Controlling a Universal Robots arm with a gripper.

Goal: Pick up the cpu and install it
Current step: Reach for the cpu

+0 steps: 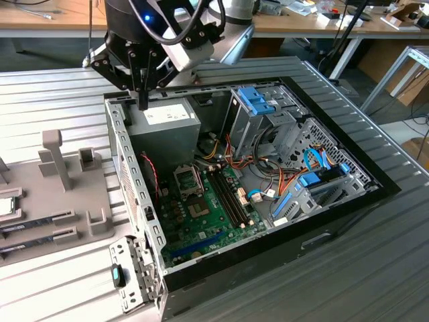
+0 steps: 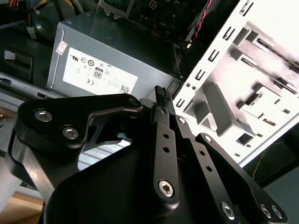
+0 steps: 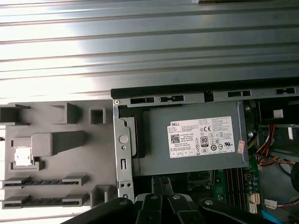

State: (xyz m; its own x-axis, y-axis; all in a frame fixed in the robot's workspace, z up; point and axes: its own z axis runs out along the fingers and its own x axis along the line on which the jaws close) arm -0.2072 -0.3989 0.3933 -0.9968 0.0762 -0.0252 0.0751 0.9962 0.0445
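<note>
The cpu (image 3: 22,156) is a small silvery square lying in a recess of the grey holder tray (image 3: 60,140), outside the computer case. In the exterior view the cpu (image 1: 5,205) sits at the far left edge, partly cut off. My gripper (image 1: 143,100) hangs over the case's back left corner, above the grey power supply (image 1: 164,121), well away from the cpu. Its black fingers (image 2: 161,100) meet at the tips with nothing between them. The dark metal-framed socket (image 1: 188,180) lies on the green motherboard (image 1: 208,215) in front of the power supply.
The open case (image 1: 348,194) holds blue drive brackets (image 1: 255,100) and bundled cables (image 1: 268,181) on the exterior view's right. Two memory sticks (image 1: 33,227) lie in the tray, which also has upright posts (image 1: 57,157). The case stands on a ribbed metal table (image 1: 53,94).
</note>
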